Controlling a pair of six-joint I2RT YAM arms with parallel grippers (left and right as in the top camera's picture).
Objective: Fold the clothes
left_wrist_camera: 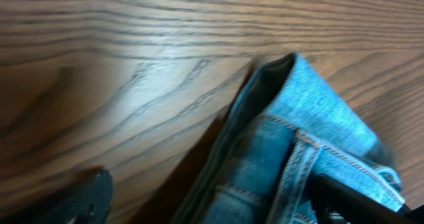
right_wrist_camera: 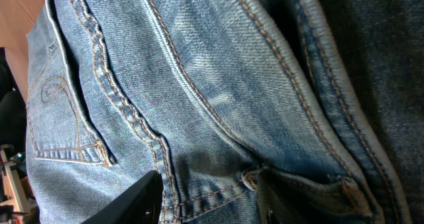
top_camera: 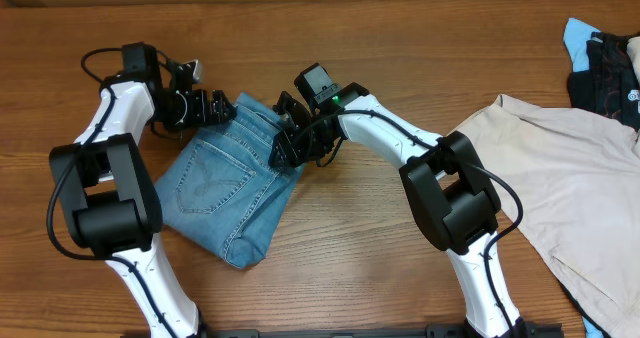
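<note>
The clothes, light-blue jeans (top_camera: pixel 225 183), lie folded into a compact stack left of the table's middle, a stitched back pocket facing up. My left gripper (top_camera: pixel 212 108) sits at the stack's far left corner. In the left wrist view it (left_wrist_camera: pixel 218 209) is open wide, and the waistband corner (left_wrist_camera: pixel 298 138) lies between its fingers. My right gripper (top_camera: pixel 283 146) rests on the stack's far right edge. In the right wrist view its jaws (right_wrist_camera: pixel 205 204) stand apart over flat denim (right_wrist_camera: pixel 199 85). One finger (right_wrist_camera: pixel 132 201) lies on the cloth and the other is in the shadow of a fold.
A beige garment (top_camera: pixel 560 178) is spread over the right side of the wooden table (top_camera: pixel 350 248). Dark and blue clothes (top_camera: pixel 605 68) are heaped at the far right corner.
</note>
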